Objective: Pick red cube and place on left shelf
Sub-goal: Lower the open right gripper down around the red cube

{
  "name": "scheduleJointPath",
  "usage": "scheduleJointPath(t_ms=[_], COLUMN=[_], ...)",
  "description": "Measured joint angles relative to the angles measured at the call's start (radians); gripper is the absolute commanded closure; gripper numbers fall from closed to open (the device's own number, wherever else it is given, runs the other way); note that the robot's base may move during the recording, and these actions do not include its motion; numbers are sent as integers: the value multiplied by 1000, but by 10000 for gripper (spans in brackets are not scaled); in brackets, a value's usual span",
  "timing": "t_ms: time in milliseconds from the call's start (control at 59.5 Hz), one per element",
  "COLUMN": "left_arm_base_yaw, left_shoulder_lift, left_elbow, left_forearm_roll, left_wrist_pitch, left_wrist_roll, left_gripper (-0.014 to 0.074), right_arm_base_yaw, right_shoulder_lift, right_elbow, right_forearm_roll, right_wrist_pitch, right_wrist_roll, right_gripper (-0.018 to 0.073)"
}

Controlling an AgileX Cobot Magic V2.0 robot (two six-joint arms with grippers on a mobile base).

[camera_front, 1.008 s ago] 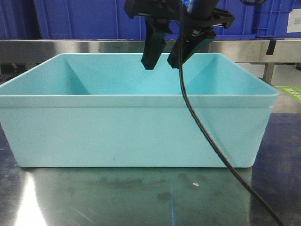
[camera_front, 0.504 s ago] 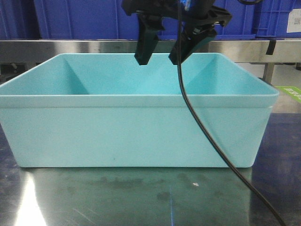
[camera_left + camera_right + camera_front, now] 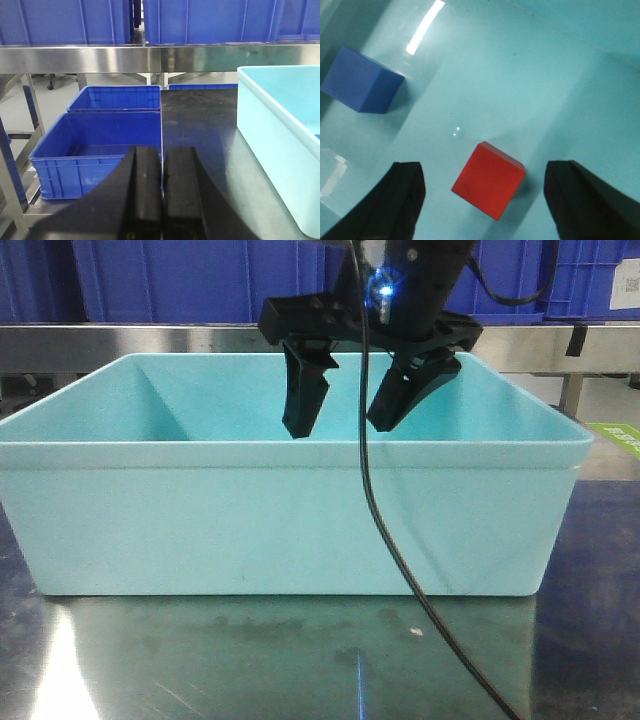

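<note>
steel tabletop – glare-streaked, grey floor

I see bright, even overhead light in every view. Glare streaks the steel desk front left, and a white reflection bar crosses the tub floor. The red cube casts a soft shadow rightward. A blue lamp flares above the right pincer. The left pincer looms dark, close and slightly soft.
</note>
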Motion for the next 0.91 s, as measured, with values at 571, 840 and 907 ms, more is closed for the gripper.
scheduleJointPath(t_ms=[571,840,907], left_arm_base_yaw=[0,0,0], left_shoulder_lift=[0,0,0], left_elbow=[0,0,0], left_forearm_roll=[0,0,0], left_wrist_pitch=[0,0,0], left_wrist_roll=[0,0,0], left_gripper=[495,495,495], right_arm_base_yaw=[-25,-25,-25], right_shoulder_lift=[24,52,59], right_elbow=[0,0,0], right_forearm_roll=[12,27,31], right_wrist_pitch=[22,24,24], right_wrist_roll=[0,0,0], right_gripper=[-42,-42,-42])
